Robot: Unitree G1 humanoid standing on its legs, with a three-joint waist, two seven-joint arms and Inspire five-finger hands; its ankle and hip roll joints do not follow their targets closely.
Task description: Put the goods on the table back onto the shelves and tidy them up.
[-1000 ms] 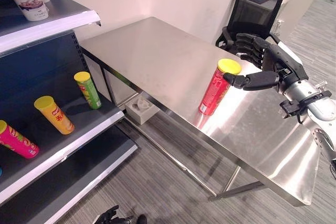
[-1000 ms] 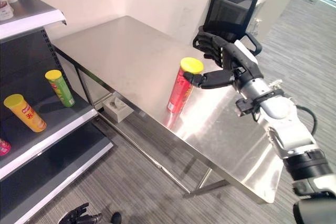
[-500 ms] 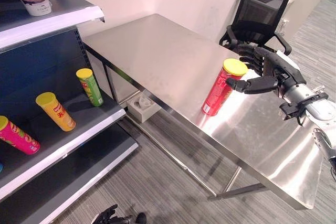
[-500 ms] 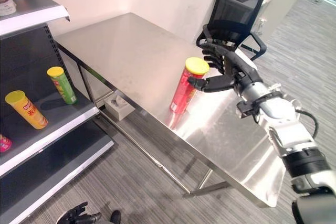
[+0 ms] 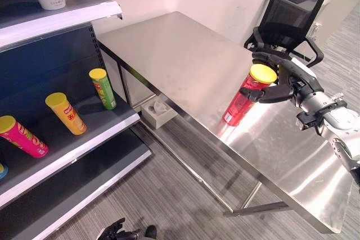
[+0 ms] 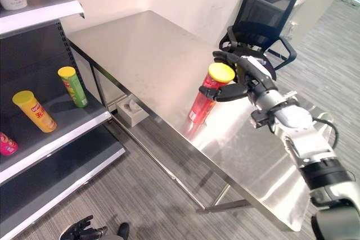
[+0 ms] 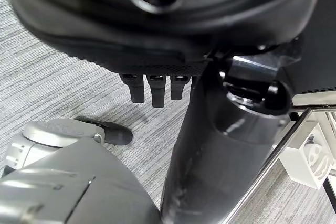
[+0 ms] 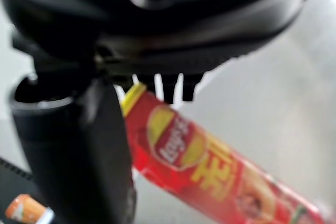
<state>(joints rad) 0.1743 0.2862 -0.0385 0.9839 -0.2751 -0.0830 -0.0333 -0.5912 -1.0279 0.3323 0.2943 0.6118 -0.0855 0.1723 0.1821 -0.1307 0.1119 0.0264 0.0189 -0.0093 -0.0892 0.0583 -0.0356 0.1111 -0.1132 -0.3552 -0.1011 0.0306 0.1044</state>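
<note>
one red chip can (image 5: 243, 98) left on tabletop (image 5: 169, 54); right hand (image 5: 279, 85) open around it near its lid, not lifted. four cans already on shelf (image 5: 84, 133). left hand (image 5: 115, 231) relaxed, idle.

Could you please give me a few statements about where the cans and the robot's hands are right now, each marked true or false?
1. The red can stands on the steel table. True.
2. The right hand has its thumb and fingers around the red can's top. True.
3. The green can lies on the table. False: it stands on the shelf.
4. The left hand holds the orange can. False: it hangs low near the floor; the orange can is on the shelf.
</note>
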